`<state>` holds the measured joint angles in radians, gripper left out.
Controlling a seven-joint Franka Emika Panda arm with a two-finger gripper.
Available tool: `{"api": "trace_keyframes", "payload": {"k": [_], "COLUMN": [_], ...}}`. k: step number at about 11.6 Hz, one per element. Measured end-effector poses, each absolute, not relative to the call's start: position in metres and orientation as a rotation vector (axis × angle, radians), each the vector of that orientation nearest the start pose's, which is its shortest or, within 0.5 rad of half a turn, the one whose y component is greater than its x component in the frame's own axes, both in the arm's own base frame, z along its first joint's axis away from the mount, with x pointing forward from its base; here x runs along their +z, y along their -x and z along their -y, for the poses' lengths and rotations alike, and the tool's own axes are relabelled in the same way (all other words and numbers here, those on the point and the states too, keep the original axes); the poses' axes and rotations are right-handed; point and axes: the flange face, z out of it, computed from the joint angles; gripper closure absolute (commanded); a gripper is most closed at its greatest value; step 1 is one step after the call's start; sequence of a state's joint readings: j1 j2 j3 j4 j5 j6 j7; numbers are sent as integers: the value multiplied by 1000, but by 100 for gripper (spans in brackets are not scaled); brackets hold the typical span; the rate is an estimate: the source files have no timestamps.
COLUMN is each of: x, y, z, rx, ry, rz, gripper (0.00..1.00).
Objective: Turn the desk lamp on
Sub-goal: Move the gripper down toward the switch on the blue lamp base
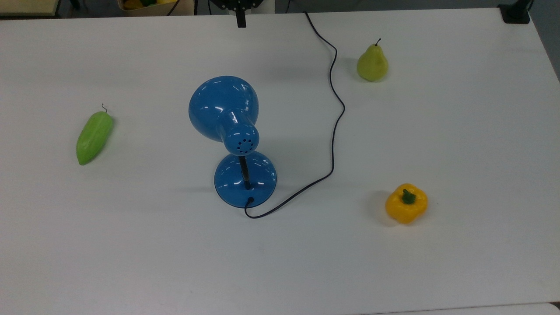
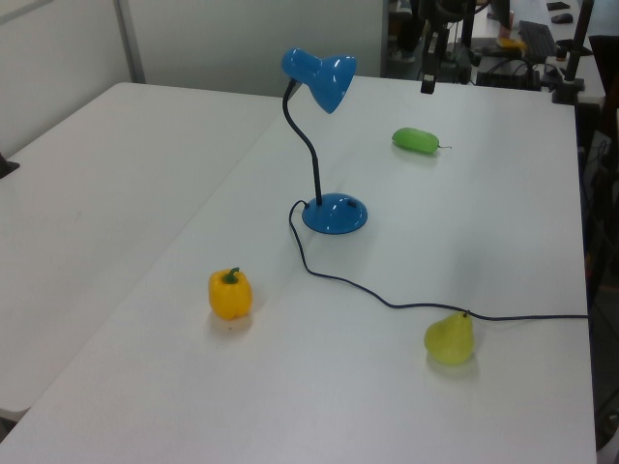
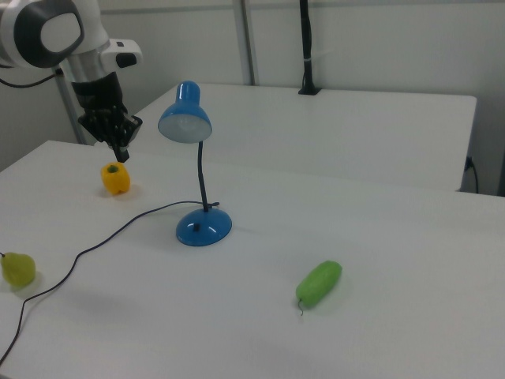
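Observation:
The blue desk lamp stands mid-table, its dome shade (image 1: 223, 107) leaning over toward the top view's upper left and its round base (image 1: 245, 180) below it. A thin black cord (image 1: 334, 127) runs from the base to the far table edge. In the left view the lamp (image 2: 319, 77) rises on a curved black neck; in the right view the shade (image 3: 185, 120) faces forward and looks unlit. My gripper (image 1: 240, 20) hangs at the top view's upper edge, well away from the lamp, shut with nothing in it. It also shows high above the table (image 2: 427, 83) and beside the lamp's shade (image 3: 121, 151).
A green pear (image 1: 372, 63) lies beyond the cord in the top view's upper right. A yellow bell pepper (image 1: 406, 203) sits at its lower right, a green gourd (image 1: 94, 136) at its left. The white table (image 1: 131, 253) adjoins a second one (image 2: 87, 193).

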<state>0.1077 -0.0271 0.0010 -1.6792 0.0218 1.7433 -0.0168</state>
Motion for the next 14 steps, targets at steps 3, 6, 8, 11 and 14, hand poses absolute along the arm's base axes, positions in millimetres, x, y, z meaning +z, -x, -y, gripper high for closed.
{"api": "trace_keyframes", "payload": {"k": [3, 6, 8, 11, 14], "x": [601, 578, 552, 509, 481], "y": [-557, -555, -556, -561, -564], "z": [-62, -59, -59, -58, -58], "rx": [-131, -60, -47, -91, -116], "ry": [3108, 3112, 3114, 3126, 3125], "rz": [188, 182, 181, 186, 189], "gripper": [100, 100, 100, 100, 100]}}
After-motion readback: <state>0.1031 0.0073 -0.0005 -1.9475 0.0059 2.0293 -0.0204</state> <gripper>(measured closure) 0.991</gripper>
